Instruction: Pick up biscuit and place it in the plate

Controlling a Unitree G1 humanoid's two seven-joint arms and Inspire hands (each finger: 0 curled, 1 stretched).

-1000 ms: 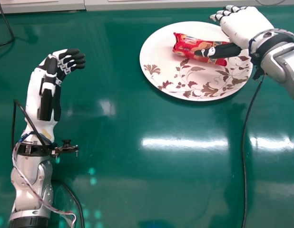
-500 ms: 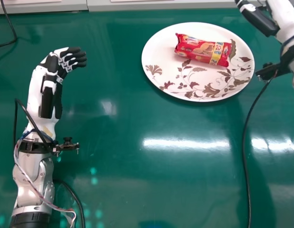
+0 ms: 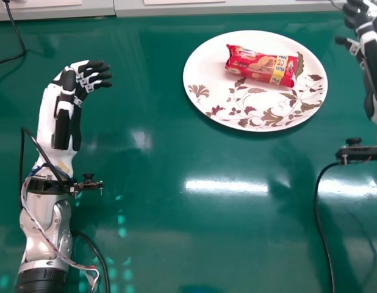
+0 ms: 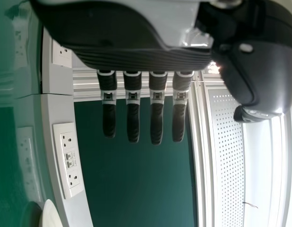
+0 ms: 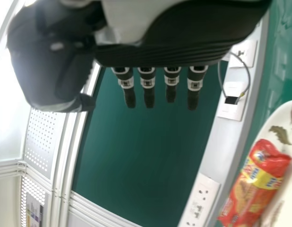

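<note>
- From here the biscuit packet (image 3: 262, 66) lies inside the plate (image 3: 207, 73), a touch toward twelve o'clock, so I'd call the placing done.
- The right hand (image 3: 366, 35) is off the plate at two o'clock, fingers released, holding nothing.
- What's wanted now, I'd say, is an unhurried withdrawal toward three o'clock, without sweeping back over the packet or nudging the rim.
- The left hand (image 3: 68, 85), out at nine o'clock, has its fingers loose too; best leave it be.
- Mind the pale ledge (image 3: 255, 8) beyond the plate's twelve o'clock.
- Around five o'clock a black cable (image 3: 318, 220) runs from the right wrist bracket (image 3: 359, 153); I'd give it slack.
- Green tabletop (image 3: 146, 110) gives room toward six o'clock.
</note>
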